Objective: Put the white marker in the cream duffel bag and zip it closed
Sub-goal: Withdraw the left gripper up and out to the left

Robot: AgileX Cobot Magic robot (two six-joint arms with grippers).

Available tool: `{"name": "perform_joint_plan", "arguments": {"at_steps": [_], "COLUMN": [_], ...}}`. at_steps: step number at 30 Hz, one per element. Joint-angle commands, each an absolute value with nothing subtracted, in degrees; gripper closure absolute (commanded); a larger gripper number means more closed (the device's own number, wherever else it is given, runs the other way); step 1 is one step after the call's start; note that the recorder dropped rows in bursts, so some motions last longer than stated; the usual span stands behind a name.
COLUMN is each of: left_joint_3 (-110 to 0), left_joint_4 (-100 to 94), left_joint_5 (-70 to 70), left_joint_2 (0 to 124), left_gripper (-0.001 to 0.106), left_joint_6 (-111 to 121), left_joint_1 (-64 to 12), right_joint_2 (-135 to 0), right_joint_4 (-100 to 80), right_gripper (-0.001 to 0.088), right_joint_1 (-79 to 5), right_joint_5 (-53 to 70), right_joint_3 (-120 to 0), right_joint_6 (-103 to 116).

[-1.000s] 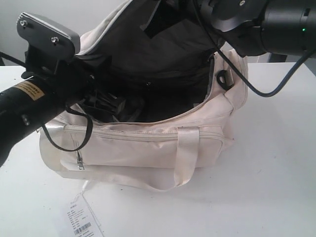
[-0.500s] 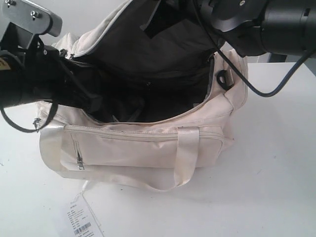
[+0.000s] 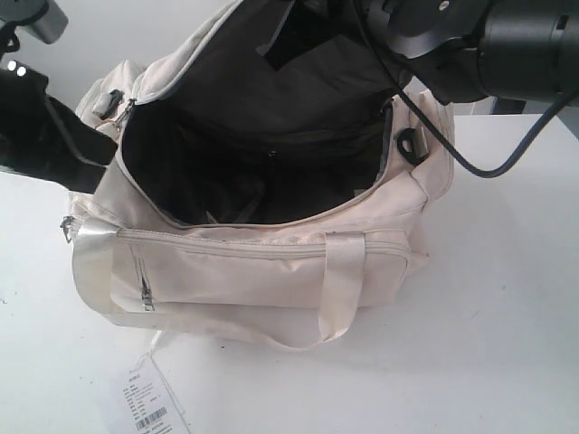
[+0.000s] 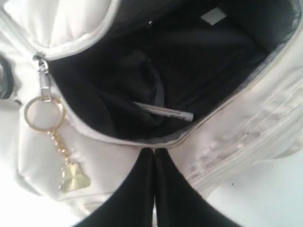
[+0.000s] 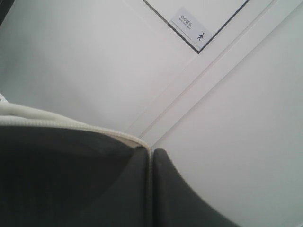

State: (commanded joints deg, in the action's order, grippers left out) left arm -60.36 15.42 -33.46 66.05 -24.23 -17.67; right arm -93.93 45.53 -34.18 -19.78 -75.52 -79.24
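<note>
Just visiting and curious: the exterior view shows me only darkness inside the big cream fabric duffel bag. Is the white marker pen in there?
Observer: Yes, the left wrist view shows the slim white marker lying on the black lining of the cream fabric duffel bag.
Visitor: Is the left claw holding anything?
Observer: No, the left gripper is shut on nothing.
Visitor: What holds the flap up?
Observer: The right gripper, shut on the flap's cream edge.

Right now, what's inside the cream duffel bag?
The white marker lies on the black lining of the cream duffel bag. A small white label shows too. Folds of lining hide the rest of the bottom.
</note>
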Motion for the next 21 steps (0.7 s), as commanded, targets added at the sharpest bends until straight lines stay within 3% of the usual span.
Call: {"name": "perform_joint_plan", "arguments": {"at_steps": [10,12,17,19,21], "left_joint_3": [-64.7,-64.9,-68.4,-70.7,-72.9], "left_joint_4": [15.7,16.0,19.6,21.4,21.7], "left_joint_5": [-38.1,-38.0,-42.7,-40.4,-36.8], "left_joint_2": [69.3,70.5,75.5,77.7,79.2], "left_gripper": [0.103,0.097,0.07,0.055,0.048], "left_joint_6": [-20.2,-18.7,-18.2,-18.1,-16.7], "left_joint_1": [-8.0,-6.3,-4.0,-4.0,-4.0], "right_joint_2": [-93.9,-93.9,-93.9,-93.9,-93.9], "right_joint_4": [45.4,45.4,45.4,45.4,45.4], "right_gripper": [0.0868,0.0868,0.0868,0.0868,0.0868], "right_joint_1": [-34.2,-34.2,-34.2,-34.2,-34.2], "right_joint_5": [-19.8,-19.8,-19.8,-19.8,-19.8], "right_joint_3": [-75.5,-75.5,-75.5,-75.5,-75.5], "right_joint_6": [-79.2,-79.2,-79.2,-79.2,-79.2]}}
